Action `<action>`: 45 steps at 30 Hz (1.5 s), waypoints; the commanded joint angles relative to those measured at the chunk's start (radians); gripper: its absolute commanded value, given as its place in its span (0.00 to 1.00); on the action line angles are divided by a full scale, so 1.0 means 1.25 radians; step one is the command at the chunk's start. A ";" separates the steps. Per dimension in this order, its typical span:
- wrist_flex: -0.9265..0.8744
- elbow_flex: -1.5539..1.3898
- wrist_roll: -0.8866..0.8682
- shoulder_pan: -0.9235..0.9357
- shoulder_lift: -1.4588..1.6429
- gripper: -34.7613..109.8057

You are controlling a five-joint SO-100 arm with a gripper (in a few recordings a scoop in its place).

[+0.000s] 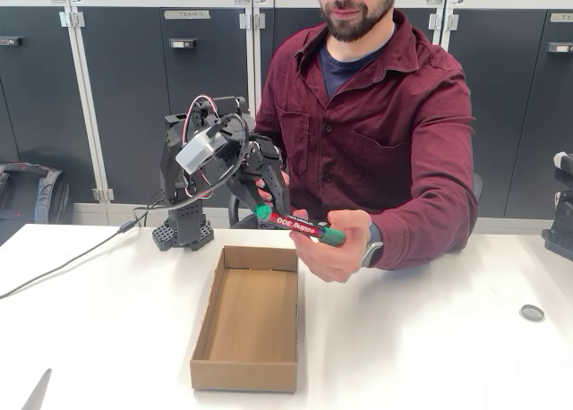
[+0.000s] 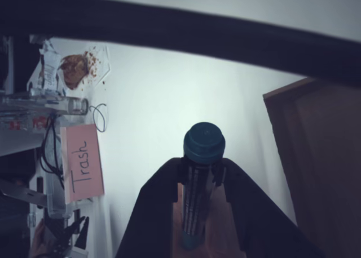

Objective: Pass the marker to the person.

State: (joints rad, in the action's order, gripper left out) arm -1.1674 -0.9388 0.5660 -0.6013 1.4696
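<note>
1. While raised above the desk (image 1: 107,320), the claw (image 1: 261,209) grips the marker (image 1: 300,226) at one capped end, both fingers pressed against the barrel in the wrist view (image 2: 198,185).
2. Marker lies roughly level; its far end rests in the person's (image 1: 385,115) hand (image 1: 336,247).
3. An open cardboard box (image 1: 249,320) sits on the desk below.
4. A pink "Trash" sign (image 2: 82,162) is visible.

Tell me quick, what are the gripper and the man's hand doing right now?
Gripper: shut on the marker, near one green end.
Person's hand: at the marker's other end, touching it; whether it grips cannot be told.
</note>
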 commanded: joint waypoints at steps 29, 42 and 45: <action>0.080 -0.004 0.086 0.113 0.206 0.36; 0.115 -0.036 0.107 0.247 0.202 0.35; 0.120 -0.044 0.109 0.249 0.202 0.35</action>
State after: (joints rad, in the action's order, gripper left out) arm -1.0431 -0.9971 0.7041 -0.2899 1.6797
